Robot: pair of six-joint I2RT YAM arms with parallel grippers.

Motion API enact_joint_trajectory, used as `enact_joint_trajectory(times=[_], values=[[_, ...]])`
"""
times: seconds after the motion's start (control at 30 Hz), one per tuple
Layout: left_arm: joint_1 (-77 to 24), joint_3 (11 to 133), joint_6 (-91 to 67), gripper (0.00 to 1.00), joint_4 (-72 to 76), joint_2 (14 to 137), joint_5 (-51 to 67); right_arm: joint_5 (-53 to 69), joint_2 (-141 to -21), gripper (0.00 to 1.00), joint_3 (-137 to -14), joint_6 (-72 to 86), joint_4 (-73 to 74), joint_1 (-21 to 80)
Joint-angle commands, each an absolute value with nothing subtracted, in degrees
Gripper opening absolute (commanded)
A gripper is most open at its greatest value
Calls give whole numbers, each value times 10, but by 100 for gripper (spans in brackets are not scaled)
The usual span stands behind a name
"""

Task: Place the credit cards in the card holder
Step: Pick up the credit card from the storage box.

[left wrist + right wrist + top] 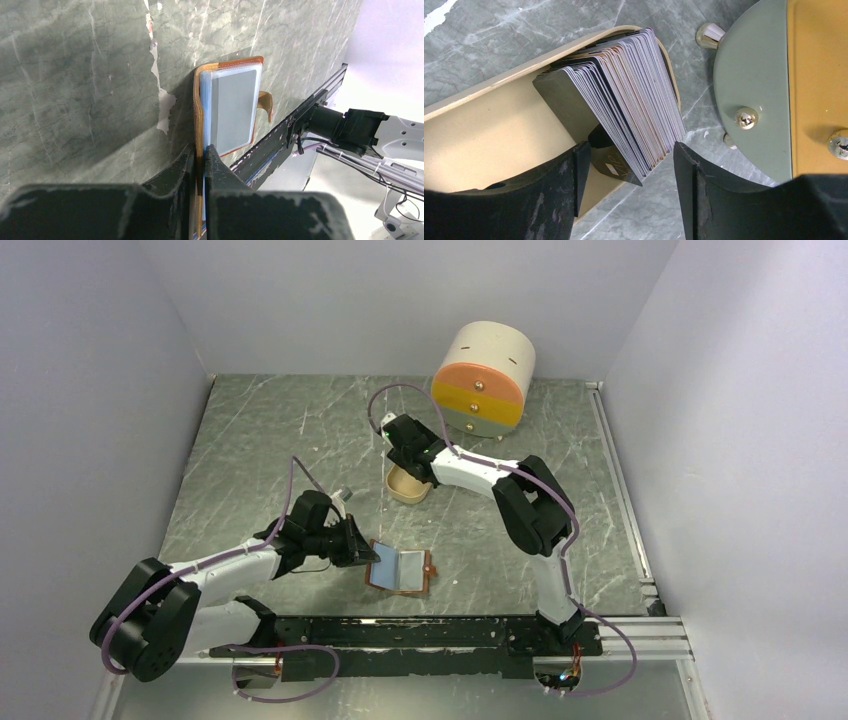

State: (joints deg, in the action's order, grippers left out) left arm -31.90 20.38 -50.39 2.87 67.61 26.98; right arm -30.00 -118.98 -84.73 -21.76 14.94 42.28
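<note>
Your right gripper (pixel 629 150) spread wide, credit cards (pixel 634 100) stacked on edge between its fingers, inside tray (pixel 484 135) | cards likely thin, stiff, slick — pinch the outermost by its faces | drawer box (pixel 749 75) close beside one finger, tray rim tight | left gripper (pixel 200 150) clamped on card holder (pixel 232 107) cover — pockets ahead.

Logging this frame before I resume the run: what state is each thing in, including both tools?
Tan-brown leather card holder: open on the table, tab unsnapped, one edge clamped.
Left tool: shut on the card holder.
Stack of glossy credit cards: standing on edge, leaning, in the beige oval tray.
Right tool: open, straddling the cards.
Round cream-and-orange drawer box: drawers shut.
</note>
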Motion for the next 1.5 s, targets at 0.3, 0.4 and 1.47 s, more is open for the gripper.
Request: enact_joint_trajectory(times=[0.3, 0.4, 1.47], values=[[-316, 202, -516, 9, 38, 669, 285, -290, -1167, 56, -868, -209, 155, 418], [-316, 200, -517, 9, 41, 669, 286, -291, -1165, 53, -874, -207, 158, 418], [-318, 202, -516, 9, 44, 676, 289, -264, -1167, 28, -920, -177, 226, 421]])
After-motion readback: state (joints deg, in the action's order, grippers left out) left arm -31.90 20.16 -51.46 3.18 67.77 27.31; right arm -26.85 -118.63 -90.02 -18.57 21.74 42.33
